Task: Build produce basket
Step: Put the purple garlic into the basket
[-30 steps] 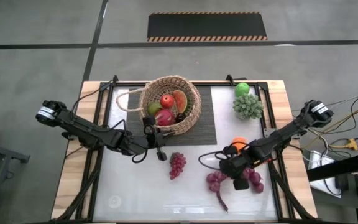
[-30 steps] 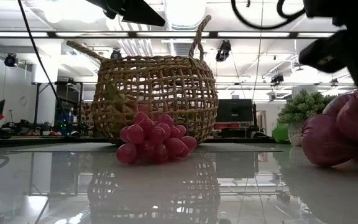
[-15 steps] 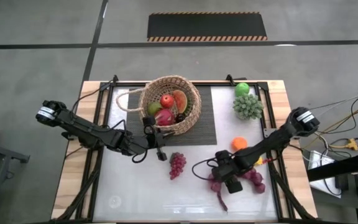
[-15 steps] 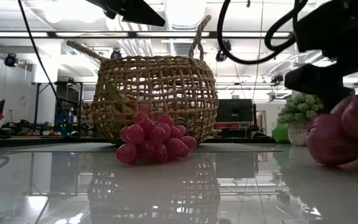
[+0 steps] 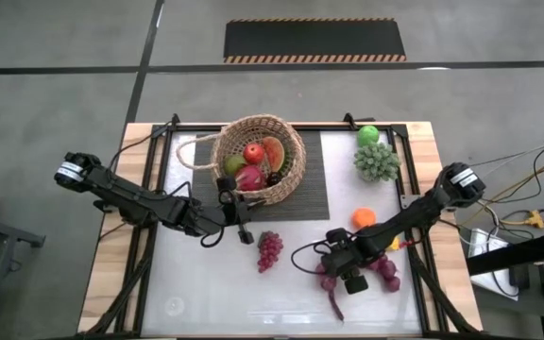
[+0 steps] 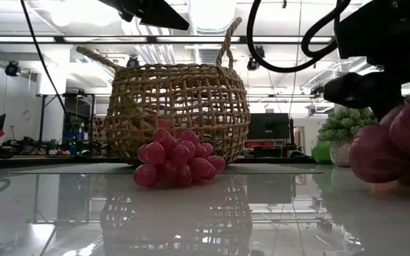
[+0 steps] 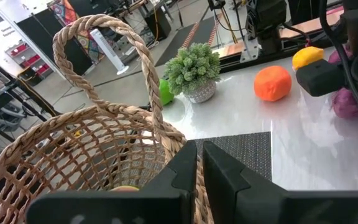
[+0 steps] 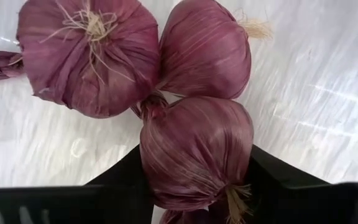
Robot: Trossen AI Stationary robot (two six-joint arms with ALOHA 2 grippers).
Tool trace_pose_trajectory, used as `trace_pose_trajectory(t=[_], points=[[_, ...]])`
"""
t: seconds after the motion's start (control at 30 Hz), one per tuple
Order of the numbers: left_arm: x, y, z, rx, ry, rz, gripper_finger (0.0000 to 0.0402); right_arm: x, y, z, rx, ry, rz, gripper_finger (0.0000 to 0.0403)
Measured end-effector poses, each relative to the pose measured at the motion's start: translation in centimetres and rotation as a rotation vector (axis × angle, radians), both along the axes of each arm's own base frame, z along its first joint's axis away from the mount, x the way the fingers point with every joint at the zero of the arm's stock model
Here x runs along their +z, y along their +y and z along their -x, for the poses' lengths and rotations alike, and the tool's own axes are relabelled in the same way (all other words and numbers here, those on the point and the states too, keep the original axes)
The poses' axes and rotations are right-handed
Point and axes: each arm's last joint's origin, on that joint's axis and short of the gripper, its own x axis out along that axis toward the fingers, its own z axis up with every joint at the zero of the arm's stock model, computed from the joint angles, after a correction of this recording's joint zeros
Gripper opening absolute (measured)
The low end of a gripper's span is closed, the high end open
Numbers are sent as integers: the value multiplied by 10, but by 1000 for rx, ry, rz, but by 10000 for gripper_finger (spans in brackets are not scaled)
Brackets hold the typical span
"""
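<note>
The wicker basket [image 5: 258,159] stands on a dark mat and holds a red apple, a watermelon slice, a dragon fruit and a green fruit. A pink grape bunch [image 5: 269,250] lies on the table in front of it [image 6: 176,158]. My left gripper [image 5: 244,227] is shut and hovers by the basket's near rim [image 7: 135,134], touching nothing that I can see. My right gripper [image 5: 349,277] is down on a bunch of purple bulbs [image 5: 382,271] at the table's right near part. An orange [image 5: 364,217], a green apple [image 5: 368,135] and a lemon [image 7: 307,56] rest on the table. My right gripper pinches one bulb [image 8: 194,155] of the purple bunch between its two fingers [image 8: 120,183], coming from above and pointing down. Two more bulbs [image 8: 89,59] of the bunch spread out beyond the fingertips on the white table. Whether the bunch is lifted clear, I cannot tell.
A spiky grey-green leafy clump [image 5: 376,161] in a small pot stands at the far right, next to the green apple. The bunch's braided stem [image 5: 336,304] trails toward the near edge. Black cables loop beside my right arm. Bare white table lies at the near left.
My right gripper has moved toward the table's left and near edges and has come down over the purple bunch. In the low view the bulbs have shifted a little under it. My left arm has kept still.
</note>
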Motion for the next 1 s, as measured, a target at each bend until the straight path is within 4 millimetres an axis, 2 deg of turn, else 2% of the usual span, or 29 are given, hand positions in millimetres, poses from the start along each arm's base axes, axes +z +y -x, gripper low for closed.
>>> trace_pose_trajectory(t=[0.13, 0.27, 0.37, 0.47, 0.7, 0.83, 1.0], points=[[0, 0, 0, 0, 1, -1, 10, 3, -1, 1, -1, -8, -2, 157], [0, 0, 0, -6, 11, -22, 10, 12, -5, 3, -29, -23, -11, 192], [0, 0, 0, -6, 15, -38, 10, 28, -9, 2, -42, -68, -30, 197], [5, 0, 1, -7, 7, -84, 10, 53, -12, 2, -43, -170, -41, 186], [37, 0, 18, -40, -136, -166, 10, 121, -25, 9, -80, -615, 18, 170], [39, 2, 28, -45, -154, -173, 10, 158, -31, 13, -134, -895, -21, 170], [28, 7, 40, -45, -141, -176, 10, 196, -33, 14, -58, -1226, -25, 170]])
